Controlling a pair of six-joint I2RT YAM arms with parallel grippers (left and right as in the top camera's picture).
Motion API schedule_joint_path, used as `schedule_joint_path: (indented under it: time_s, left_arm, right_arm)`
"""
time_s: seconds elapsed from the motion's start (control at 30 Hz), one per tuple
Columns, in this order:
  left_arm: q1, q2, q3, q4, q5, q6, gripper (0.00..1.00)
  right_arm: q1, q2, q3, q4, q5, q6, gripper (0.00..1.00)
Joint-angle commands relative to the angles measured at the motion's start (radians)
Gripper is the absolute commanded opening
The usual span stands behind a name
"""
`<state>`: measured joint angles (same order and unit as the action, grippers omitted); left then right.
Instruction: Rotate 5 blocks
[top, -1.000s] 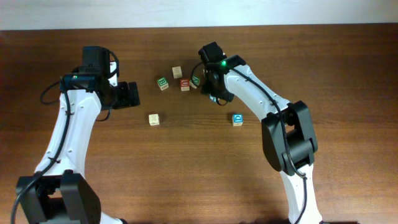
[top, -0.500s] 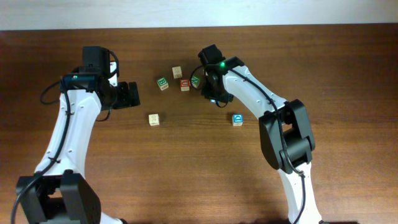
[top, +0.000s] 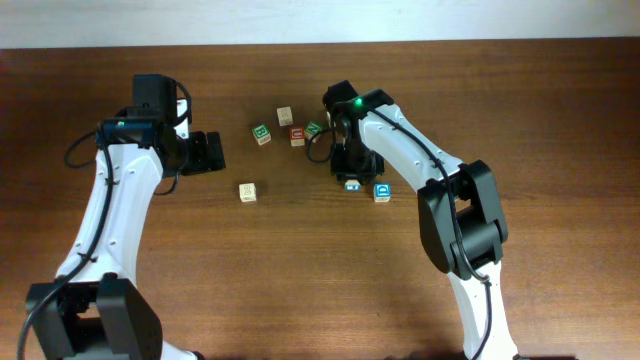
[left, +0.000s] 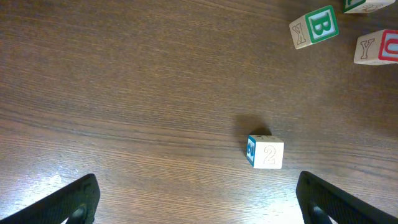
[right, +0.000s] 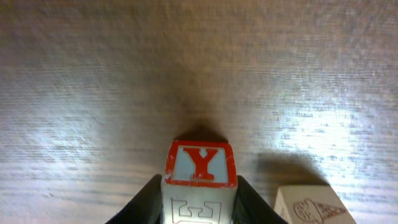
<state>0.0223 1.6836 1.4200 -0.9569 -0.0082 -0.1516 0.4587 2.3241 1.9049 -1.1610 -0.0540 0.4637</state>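
Fingers of the right gripper (right: 199, 202) pinched the Y block (right: 200, 163), likely to turn it. A blue block (top: 382, 192) sat just beside it, so that side was tight. Bare table (top: 300, 265) lay open elsewhere. The left gripper (left: 198, 196) was spread wide, holding nothing, well apart.

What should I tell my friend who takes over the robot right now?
Left gripper: open, empty, over the table near the pale wooden cube printed 2.
Right gripper: shut on the wooden cube with a red Y on pale blue.
Blue-faced wooden cube: on the table beside the right gripper. Green B wooden cube and plain pale wooden cube: near the red-faced wooden cube.
Done: cannot tell how many are turned.
Left: probably turn the held cube, release it, then the others.
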Motion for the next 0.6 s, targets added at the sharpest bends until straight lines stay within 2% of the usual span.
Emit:
schedule_joint_path:
  time_s: [0.0, 0.43, 0.57]
  left_arm:
    - [-0.002, 0.006, 0.014, 0.001, -0.007, -0.013, 0.99]
    - [-0.002, 0.006, 0.014, 0.001, -0.007, -0.013, 0.99]
    - [-0.002, 0.006, 0.014, 0.001, -0.007, -0.013, 0.99]
  right_arm:
    - [-0.001, -0.006, -0.003, -0.048, 0.005, -0.023, 0.32]
    - [-0.001, -0.006, -0.003, -0.112, 0.006, -0.024, 0.33]
    - [-0.001, -0.006, -0.003, -0.121, 0.014, -0.045, 0.38]
